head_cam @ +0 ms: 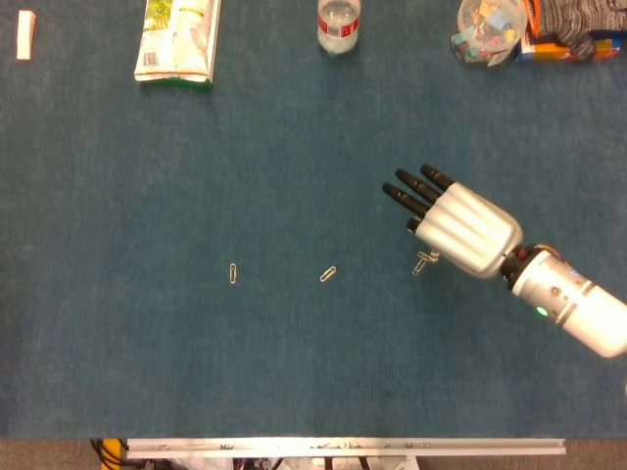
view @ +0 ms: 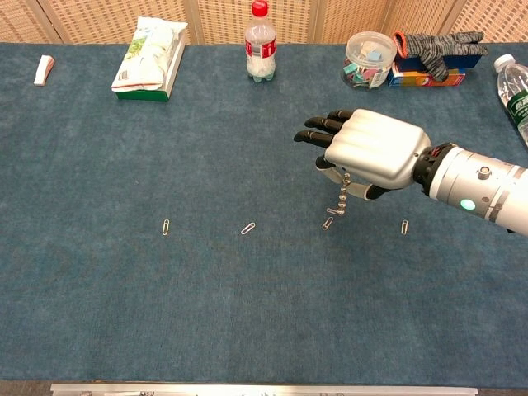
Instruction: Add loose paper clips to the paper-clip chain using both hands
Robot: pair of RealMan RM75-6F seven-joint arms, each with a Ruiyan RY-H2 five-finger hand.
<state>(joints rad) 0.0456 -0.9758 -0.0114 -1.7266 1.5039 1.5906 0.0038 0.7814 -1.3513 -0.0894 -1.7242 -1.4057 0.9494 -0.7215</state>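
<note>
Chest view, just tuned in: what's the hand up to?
The right hand holds a short chain of metal balls and a clip that dangles under it, the lower end just above a loose clip on the blue table. Three more loose clips lie in the same row: two to its left and one to its right. No left hand shows in either view.

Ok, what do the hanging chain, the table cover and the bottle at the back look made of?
Chain, held by the right hand: round bare metal balls by their silvery glint, probably steel. Table cover: blue-green fabric, matte and fuzzy like felt or low carpet. Bottle: clear glossy plastic, see-through body, red cap.
</note>
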